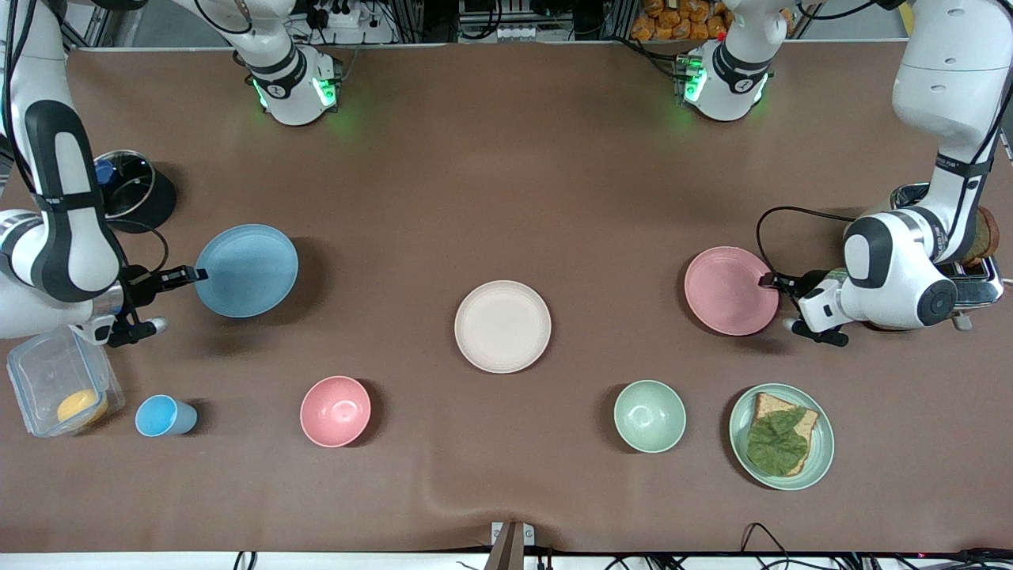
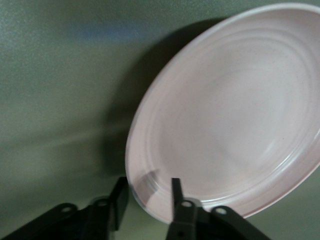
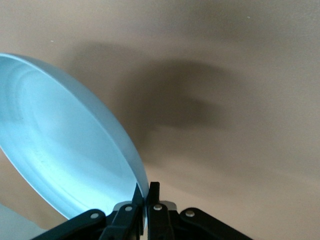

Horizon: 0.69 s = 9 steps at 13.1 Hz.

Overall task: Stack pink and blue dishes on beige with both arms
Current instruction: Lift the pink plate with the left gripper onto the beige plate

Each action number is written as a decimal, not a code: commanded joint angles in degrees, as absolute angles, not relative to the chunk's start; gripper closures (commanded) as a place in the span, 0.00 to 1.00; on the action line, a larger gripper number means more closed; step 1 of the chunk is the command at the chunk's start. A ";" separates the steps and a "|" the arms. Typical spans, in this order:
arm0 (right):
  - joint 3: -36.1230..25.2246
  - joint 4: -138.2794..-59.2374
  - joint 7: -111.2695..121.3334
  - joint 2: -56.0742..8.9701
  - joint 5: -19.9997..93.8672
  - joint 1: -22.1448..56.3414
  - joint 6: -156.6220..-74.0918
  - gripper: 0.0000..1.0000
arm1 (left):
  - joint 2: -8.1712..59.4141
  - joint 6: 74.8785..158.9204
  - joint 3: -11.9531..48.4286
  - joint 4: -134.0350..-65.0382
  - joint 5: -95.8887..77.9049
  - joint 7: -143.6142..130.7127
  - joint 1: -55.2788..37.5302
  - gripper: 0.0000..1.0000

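The beige plate (image 1: 502, 326) lies flat at the table's middle. Toward the right arm's end, the blue plate (image 1: 246, 271) (image 3: 60, 145) hangs tilted above the cloth and casts a shadow. My right gripper (image 1: 198, 275) (image 3: 146, 192) is shut on its rim. Toward the left arm's end, the pink plate (image 1: 730, 290) (image 2: 225, 115) rests on the table. My left gripper (image 1: 769, 279) (image 2: 147, 187) straddles its rim, one finger over the plate and one outside it, with a gap still showing between them.
Nearer the front camera stand a blue cup (image 1: 165, 416), a pink bowl (image 1: 335, 411), a green bowl (image 1: 650, 416) and a green plate (image 1: 823, 443) with bread and a leaf. A plastic box (image 1: 55, 388) and a lidded pot (image 1: 130, 190) flank the right arm. A toaster (image 1: 977, 277) sits by the left arm.
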<state>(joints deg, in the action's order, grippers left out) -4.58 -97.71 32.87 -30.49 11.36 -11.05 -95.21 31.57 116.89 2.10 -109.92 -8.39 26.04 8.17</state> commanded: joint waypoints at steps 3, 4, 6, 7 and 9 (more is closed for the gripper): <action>-4.83 -95.98 32.08 -31.38 12.30 -10.72 -93.78 1.00 | 32.17 116.37 2.72 -107.50 -9.84 29.87 8.62 1.00; -4.83 -95.98 32.08 -31.38 12.30 -10.72 -93.69 1.00 | 31.82 115.58 2.81 -106.27 -9.84 30.93 8.70 1.00; -4.83 -95.98 32.08 -31.38 12.30 -10.64 -93.69 1.00 | 30.77 108.06 4.73 -100.32 -9.93 30.33 8.09 1.00; -4.83 -95.98 32.08 -31.38 12.30 -10.63 -93.69 1.00 | 30.67 104.62 7.62 -95.58 -9.93 28.67 7.91 1.00; -4.83 -95.28 32.08 -31.38 12.30 -10.55 -92.99 1.00 | 31.28 102.57 12.72 -89.58 -9.93 20.35 6.34 1.00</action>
<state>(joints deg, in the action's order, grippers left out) -4.58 -97.53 32.86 -30.52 11.36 -10.98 -94.91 31.11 106.04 9.08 -95.24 -8.79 25.98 7.94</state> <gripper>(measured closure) 0.952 0.956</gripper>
